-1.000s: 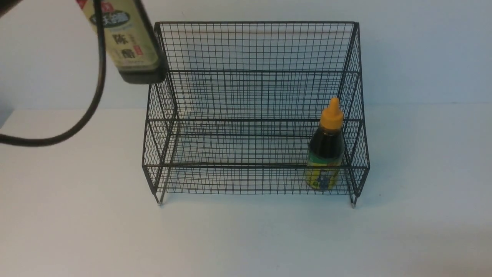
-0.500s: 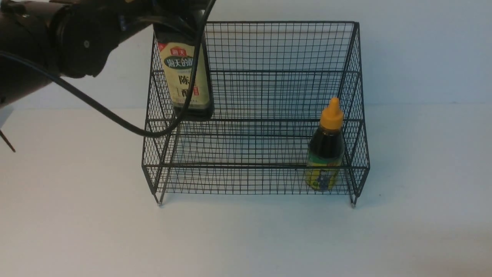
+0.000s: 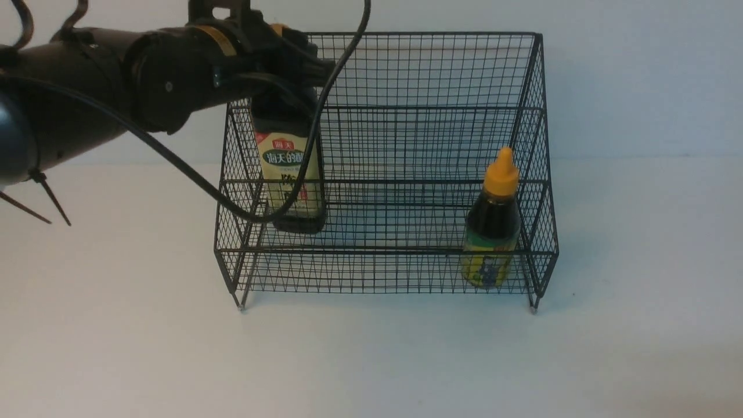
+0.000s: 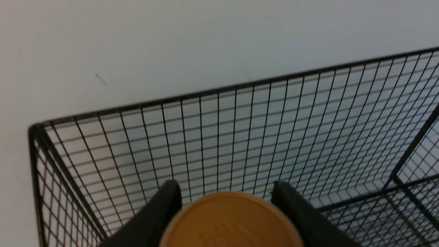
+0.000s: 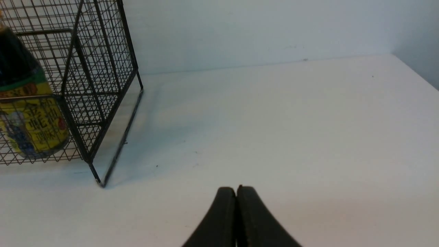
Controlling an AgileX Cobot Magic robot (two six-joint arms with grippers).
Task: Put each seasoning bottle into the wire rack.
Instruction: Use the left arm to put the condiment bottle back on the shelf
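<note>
The black wire rack (image 3: 389, 75) stands mid-table against the wall. My left gripper (image 3: 284, 87) reaches in over its left side, shut on the neck of the tall seasoning bottle (image 3: 290, 174) with the beige label. The bottle hangs upright, its base low over the lower tier; I cannot tell whether it touches the mesh. In the left wrist view both fingers of that gripper (image 4: 226, 187) flank the gold cap (image 4: 231, 219). The short seasoning bottle (image 3: 492, 232) with the orange nozzle stands in the lower tier at the right, also in the right wrist view (image 5: 27, 113). My right gripper (image 5: 236, 188) is shut and empty, over the table right of the rack.
A black cable (image 3: 232, 203) loops down from the left arm across the rack's left front corner. The white table (image 3: 371, 360) stretches in front of the rack. Its far right corner (image 5: 415, 72) meets the wall close behind.
The left arm has carried the tall bottle from high outside the rack's left corner, rightward and down into the rack's left side. The short bottle has not moved.
</note>
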